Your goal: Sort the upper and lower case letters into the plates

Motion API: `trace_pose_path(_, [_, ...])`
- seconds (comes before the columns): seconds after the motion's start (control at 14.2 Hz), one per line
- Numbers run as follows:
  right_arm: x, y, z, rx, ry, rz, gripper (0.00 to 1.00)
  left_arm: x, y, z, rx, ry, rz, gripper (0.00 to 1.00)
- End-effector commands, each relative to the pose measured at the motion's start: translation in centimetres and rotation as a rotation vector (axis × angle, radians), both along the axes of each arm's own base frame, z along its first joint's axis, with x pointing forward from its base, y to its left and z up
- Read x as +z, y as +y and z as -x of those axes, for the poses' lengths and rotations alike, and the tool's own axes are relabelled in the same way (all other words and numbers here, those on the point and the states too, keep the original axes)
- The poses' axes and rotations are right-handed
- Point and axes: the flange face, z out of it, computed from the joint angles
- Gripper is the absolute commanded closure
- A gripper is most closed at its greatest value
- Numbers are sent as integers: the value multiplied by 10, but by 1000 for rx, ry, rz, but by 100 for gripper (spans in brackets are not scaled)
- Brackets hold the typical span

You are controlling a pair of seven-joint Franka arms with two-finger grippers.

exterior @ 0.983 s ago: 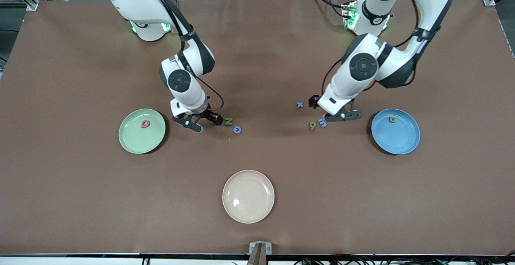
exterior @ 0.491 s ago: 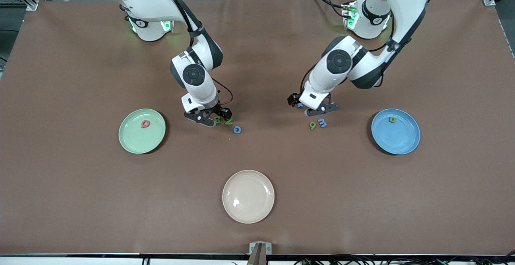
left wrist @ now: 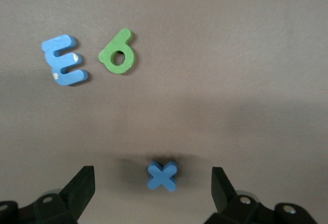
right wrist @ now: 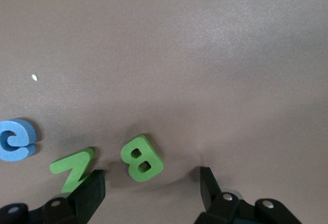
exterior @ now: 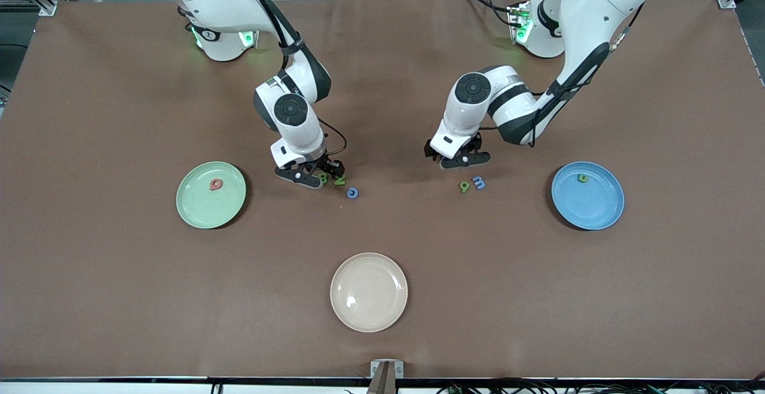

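Observation:
The pale green plate (exterior: 197,208) holds the pink-red Q (exterior: 216,185). In the sky blue plate (exterior: 597,208) lies the green u (exterior: 583,177). My right gripper (exterior: 311,176) (right wrist: 149,188) is down at the table, open, with the green B (exterior: 323,177) (right wrist: 142,157) between its fingertips. The green Z (exterior: 339,181) (right wrist: 73,168) lies against one finger, and the blue G (exterior: 352,192) (right wrist: 16,139) is just past it. My left gripper (exterior: 457,158) (left wrist: 152,190) is open and low around the blue x (left wrist: 163,175), which the front view hides. The green b (exterior: 464,186) (left wrist: 119,56) and blue m (exterior: 479,183) (left wrist: 64,60) lie nearby.
A cream-beige plate (exterior: 369,292) sits close to the front camera at the table's middle. The brown mat (exterior: 119,292) covers the whole table.
My left gripper has swung from beside the blue m, toward the right arm's end, and settled over the x. My right gripper has shifted onto the B and its fingers have narrowed a little.

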Motion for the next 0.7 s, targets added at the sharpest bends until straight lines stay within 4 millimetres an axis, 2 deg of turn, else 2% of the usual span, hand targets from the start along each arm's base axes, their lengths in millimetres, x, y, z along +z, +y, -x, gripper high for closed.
trace_pose_path(0.0, [-12,-1,8,15,8,27,40,-6,-2,1,-11,-16,6,0])
trace_pose_path(0.21, [-13,-1,6,14,-2,19,43,-7,-4,1,-9,-13,10,2])
trace_pose_path(0.49, [-12,0,6,16,-5,17,43,-12,-5,2,0,1,13,32])
trace_pose_path(0.63, [-11,-4,2,9,-6,16,53,-13,-8,2,18,2,16,44])
